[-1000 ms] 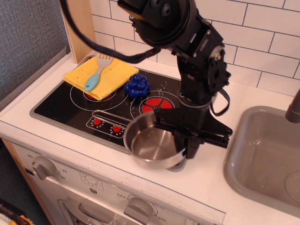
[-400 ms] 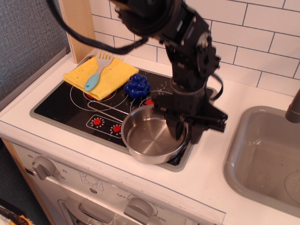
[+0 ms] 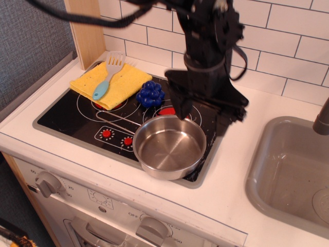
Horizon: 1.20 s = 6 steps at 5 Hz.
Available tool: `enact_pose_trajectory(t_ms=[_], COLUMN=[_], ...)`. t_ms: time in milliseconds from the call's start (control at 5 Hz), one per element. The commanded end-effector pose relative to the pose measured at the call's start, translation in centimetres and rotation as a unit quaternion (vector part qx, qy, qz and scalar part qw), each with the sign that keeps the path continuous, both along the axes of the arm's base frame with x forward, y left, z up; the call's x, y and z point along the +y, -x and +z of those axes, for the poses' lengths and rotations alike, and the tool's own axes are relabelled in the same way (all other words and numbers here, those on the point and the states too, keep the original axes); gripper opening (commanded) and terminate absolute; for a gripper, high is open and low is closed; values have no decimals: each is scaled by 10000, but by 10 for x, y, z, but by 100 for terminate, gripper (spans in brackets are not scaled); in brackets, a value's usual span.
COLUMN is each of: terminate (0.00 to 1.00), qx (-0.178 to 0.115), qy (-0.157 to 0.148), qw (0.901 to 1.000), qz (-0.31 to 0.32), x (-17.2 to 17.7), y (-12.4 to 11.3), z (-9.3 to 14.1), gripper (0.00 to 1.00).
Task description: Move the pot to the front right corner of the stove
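Note:
The shiny steel pot (image 3: 169, 147) sits on the front right corner of the black stove (image 3: 72, 117), its wire handle (image 3: 115, 124) lying to the left over the glass next to the red dials. My gripper (image 3: 201, 117) hangs above and just behind the pot's far rim, lifted off it. Its fingers (image 3: 181, 105) are spread and hold nothing. The black arm rises behind it and hides part of the back right burner.
A yellow cloth (image 3: 111, 82) with a blue-handled spatula (image 3: 106, 77) lies on the back left burner. A blue grape cluster (image 3: 150, 93) sits mid-stove. The grey sink (image 3: 288, 175) is to the right. White tiled wall behind; wooden post (image 3: 86, 28) at back left.
My gripper let go of the pot's rim and rose up and back. The pot shifted slightly back onto the stove corner and now rests free.

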<state>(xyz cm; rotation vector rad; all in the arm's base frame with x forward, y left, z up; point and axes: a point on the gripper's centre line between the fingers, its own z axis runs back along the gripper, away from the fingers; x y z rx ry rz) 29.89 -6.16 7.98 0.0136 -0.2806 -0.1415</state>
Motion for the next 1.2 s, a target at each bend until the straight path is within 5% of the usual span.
enact_pose_trajectory(t_ms=[0, 800, 1000], terminate=[0, 0, 100], qx=[276, 276, 276], qy=[-53, -53, -53], qw=[9994, 9994, 9994], qz=[179, 179, 179], x=[3, 3, 3], y=[-7, -7, -7], z=[9, 9, 9], gripper=[100, 100, 100])
